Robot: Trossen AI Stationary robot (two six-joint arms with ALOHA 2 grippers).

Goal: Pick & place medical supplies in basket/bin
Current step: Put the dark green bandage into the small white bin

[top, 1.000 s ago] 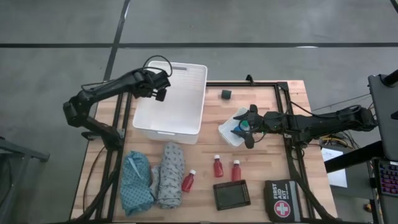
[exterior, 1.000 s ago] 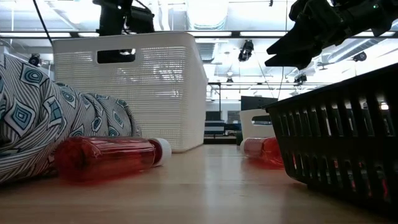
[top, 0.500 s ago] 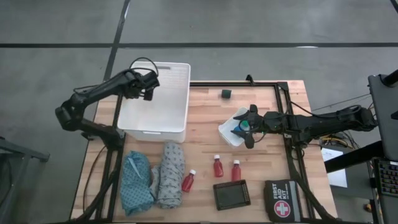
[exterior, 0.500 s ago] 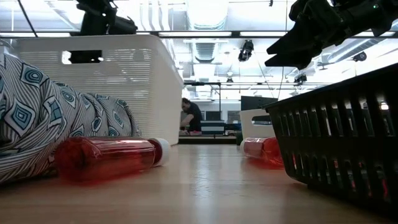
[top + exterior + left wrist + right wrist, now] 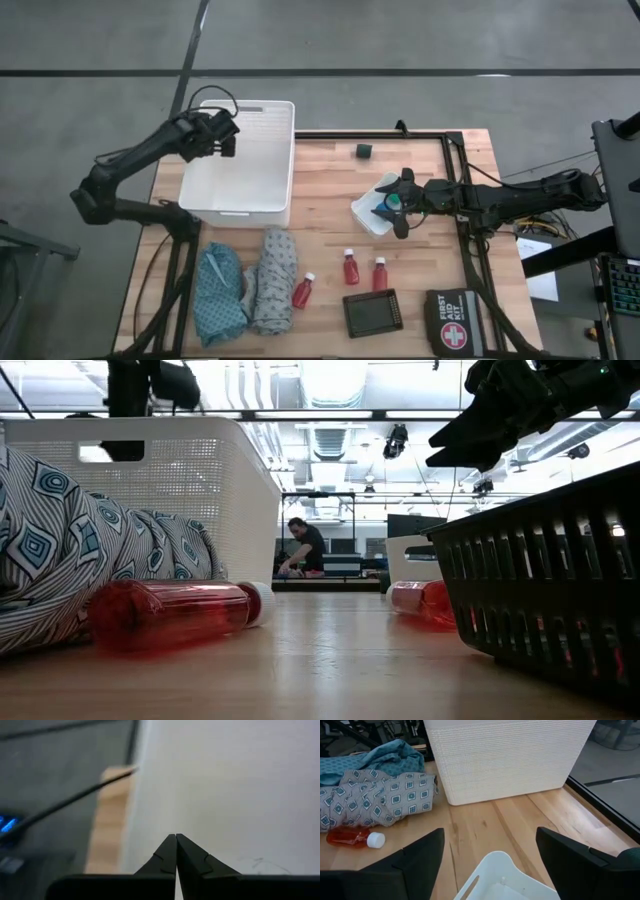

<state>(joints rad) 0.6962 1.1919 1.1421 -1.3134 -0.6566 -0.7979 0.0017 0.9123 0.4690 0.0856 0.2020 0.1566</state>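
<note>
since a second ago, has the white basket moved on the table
Yes. In the high view the white basket has slid left, away from the small green piece, and now stands nearer the table's left edge. The shut left gripper is at its far left rim.

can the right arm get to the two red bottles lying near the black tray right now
Probably yes. The right gripper hangs open over the small white tray, and the two bottles lie on bare wood just past it, nothing between.

Even, bright overhead light; ceiling strips glare in the low view. Shadows are soft and short. The near bottle and cloth blur there. The left wrist view is blurred beyond the fingertips.
</note>
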